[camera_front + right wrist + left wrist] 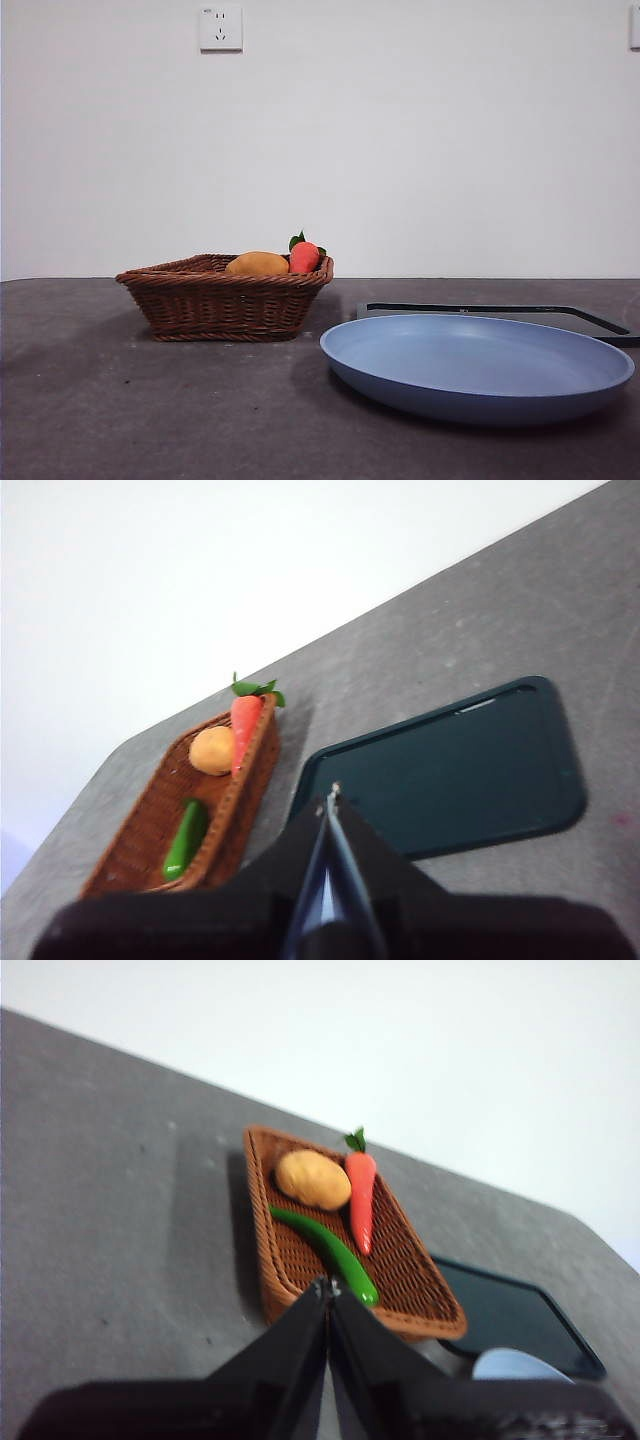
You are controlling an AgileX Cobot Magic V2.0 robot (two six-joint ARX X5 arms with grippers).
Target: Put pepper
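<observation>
The pepper (325, 1245) lies in the wicker basket (420, 1290) along one long side, not yet gripped. Left gripper (328, 1295) and right gripper (331, 802), both clenched empty, hang above the tabletop (90, 400), likely waiting to start.

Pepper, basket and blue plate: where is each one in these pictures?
pepper (325, 1243): left wrist view, middle of its green body.
basket (225, 307): front view, its woven front wall.
blue plate (470, 397): front view, its near outer rim.
</observation>
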